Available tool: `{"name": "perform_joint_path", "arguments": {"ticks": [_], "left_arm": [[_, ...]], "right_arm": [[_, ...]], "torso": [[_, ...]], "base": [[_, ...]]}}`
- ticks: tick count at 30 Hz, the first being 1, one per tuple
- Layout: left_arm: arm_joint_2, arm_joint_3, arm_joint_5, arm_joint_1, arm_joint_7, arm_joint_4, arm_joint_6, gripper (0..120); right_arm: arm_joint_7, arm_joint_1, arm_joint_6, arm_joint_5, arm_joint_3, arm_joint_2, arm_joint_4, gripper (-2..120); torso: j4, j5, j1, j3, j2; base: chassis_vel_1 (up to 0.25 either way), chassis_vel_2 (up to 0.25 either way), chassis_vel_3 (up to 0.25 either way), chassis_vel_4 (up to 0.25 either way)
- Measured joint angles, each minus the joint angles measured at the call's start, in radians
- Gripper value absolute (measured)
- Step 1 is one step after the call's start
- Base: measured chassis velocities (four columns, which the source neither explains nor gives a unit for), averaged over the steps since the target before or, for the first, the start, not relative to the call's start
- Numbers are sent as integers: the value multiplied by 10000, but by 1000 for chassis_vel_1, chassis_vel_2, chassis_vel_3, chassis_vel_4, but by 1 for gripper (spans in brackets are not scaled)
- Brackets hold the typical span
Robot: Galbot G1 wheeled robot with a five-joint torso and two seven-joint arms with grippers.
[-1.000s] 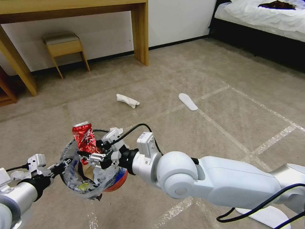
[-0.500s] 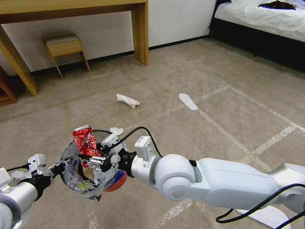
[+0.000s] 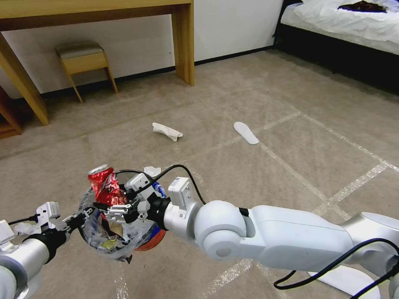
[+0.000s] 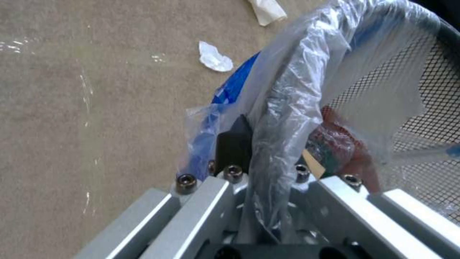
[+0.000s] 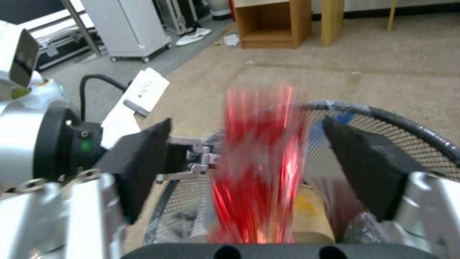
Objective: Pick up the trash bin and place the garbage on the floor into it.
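My left gripper (image 3: 80, 218) is shut on the rim of the trash bin (image 3: 153, 240) and holds the bagged mesh bucket above the floor (image 3: 257, 187). In the left wrist view the bag-wrapped rim (image 4: 287, 93) runs between that gripper's (image 4: 263, 180) fingers. A crushed red can (image 3: 102, 187) stands upright over the bin's mouth, at my right gripper (image 3: 113, 207). The right wrist view shows the can (image 5: 261, 154) as a red streak, with both black pads (image 5: 143, 162) spread wide and apart from it. More garbage lies on the carpet: a crumpled white tissue (image 3: 167, 131), a small tissue (image 3: 152, 170) and a white slipper (image 3: 245, 132).
A second white slipper (image 3: 351, 283) lies under my right arm at the front right. A wooden desk leg (image 3: 184, 45) and a stool (image 3: 85, 62) stand by the far wall. The bed (image 3: 345, 25) fills the far right corner. Paper and wrappers lie inside the bin.
My right arm has moved left and a little lower, bringing the red can farther over the bin's mouth. The left gripper and the bin have held still.
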Motion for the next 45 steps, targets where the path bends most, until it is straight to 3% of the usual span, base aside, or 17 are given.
{"name": "perform_joint_path", "arguments": {"ticks": [6,28,43,45], "left_arm": [[7,-1,3,-18,7,37,0,1],[68,29,4,-141,21,249,-1,1],[14,-139,37,11,23,146,1,1],[-2,-243,55,64,23,114,1,1]], "right_arm": [[-65,35,57,-86,-3,35,-100,99],[-354,87,238,-207,685,43,-31,100],[-1088,23,871,-41,3412,-374,246,100],[-1367,-353,1080,-90,4797,-847,123,100]], "torso": [[0,0,1,0,0],[0,1,0,1,0],[1,2,0,1,-1],[0,2,1,0,0]], "base": [[0,0,0,0],[0,0,0,0],[0,0,0,0],[0,0,0,0]]}}
